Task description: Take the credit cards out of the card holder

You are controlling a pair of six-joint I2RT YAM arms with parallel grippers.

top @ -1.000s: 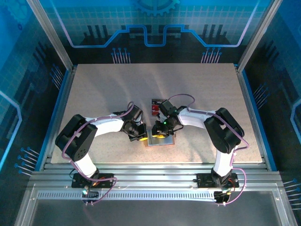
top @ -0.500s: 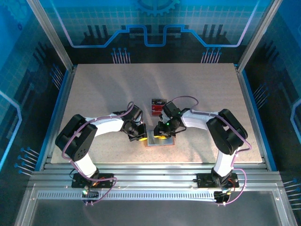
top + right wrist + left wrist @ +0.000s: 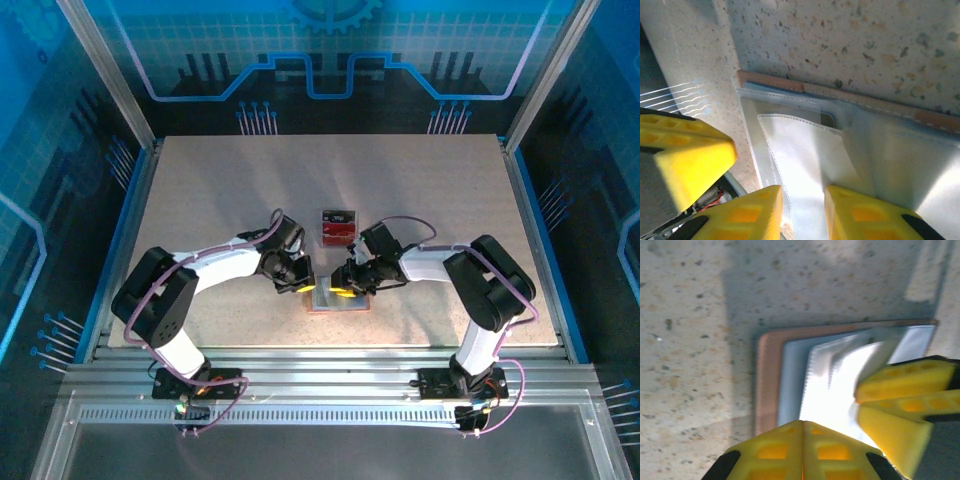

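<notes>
**Ana:** Where is the card holder?

**Ben:** The card holder [image 3: 340, 304] lies open on the speckled table [image 3: 220, 190], low in the middle of the top view, with an arm reaching in from each side. It has a tan-brown rim, and the pale grey-blue lining faces up.

**Ana:** And the credit cards?

**Ben:** The credit cards [image 3: 338, 228] sit in a small pile, red with a dark one, just above the holder in that frame and apart from it.

**Ana:** What about the left gripper?

**Ben:** The left gripper [image 3: 802, 450] is at the bottom centre of its wrist view. Its yellow fingers are pressed together with nothing between them, and the tip is over the lining.

**Ana:** And the right one?

**Ben:** The right gripper [image 3: 802, 210] is at the bottom of its own view, fingers a little apart. A stitched pale pocket [image 3: 805, 150] runs into the gap. I cannot tell whether the fingers pinch it.
</notes>
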